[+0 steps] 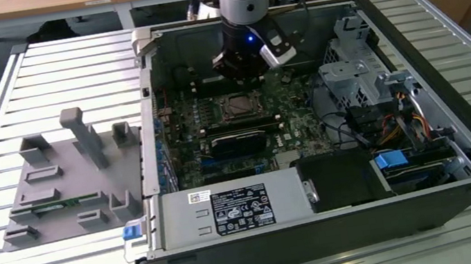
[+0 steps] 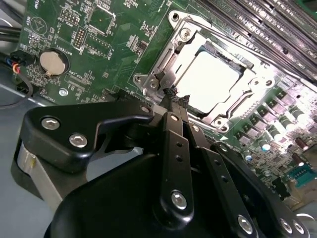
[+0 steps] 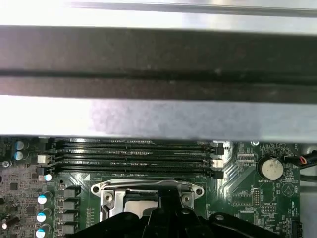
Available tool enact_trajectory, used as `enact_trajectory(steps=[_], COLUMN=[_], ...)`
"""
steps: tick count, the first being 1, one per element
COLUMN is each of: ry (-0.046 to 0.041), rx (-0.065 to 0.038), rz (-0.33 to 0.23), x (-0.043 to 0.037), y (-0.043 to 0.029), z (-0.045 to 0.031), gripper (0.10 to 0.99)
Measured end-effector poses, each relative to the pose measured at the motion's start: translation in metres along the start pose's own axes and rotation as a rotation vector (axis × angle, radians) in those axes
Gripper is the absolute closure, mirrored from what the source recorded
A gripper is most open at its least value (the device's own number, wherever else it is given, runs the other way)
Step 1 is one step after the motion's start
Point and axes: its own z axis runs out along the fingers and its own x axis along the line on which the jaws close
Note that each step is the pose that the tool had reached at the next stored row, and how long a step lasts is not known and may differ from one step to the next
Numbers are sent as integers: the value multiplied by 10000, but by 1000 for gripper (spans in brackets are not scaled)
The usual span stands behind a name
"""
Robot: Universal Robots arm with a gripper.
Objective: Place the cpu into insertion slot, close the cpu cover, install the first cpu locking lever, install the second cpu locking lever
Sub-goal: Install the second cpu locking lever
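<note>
Claw (image 2: 174, 96), fingers pressed together on nothing, tips at socket edge. Cpu (image 2: 210, 82) seated in insertion slot (image 2: 148, 82); cpu cover (image 2: 185, 34) lowered around it. Locking levers: state unclear, apparently pending.

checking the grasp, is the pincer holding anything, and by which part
Nothing is held: the pincer is shut and empty, tips at the edge of the cpu cover, over the seated cpu.

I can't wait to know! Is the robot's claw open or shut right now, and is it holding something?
Gripper: shut, fingertips together, holding nothing that shows, right at the edge of the cpu cover, which lies closed over the cpu.
</note>
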Motion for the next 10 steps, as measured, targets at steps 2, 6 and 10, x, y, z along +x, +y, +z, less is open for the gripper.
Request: enact_trajectory(steps=[2,6,10], ry=[-1,8,23], rx=[-1,3,8], rz=[0,0,0], x=[-1,-4,-6], y=[2,9,13], z=[-38,-147,-208], gripper=[980,980,980])
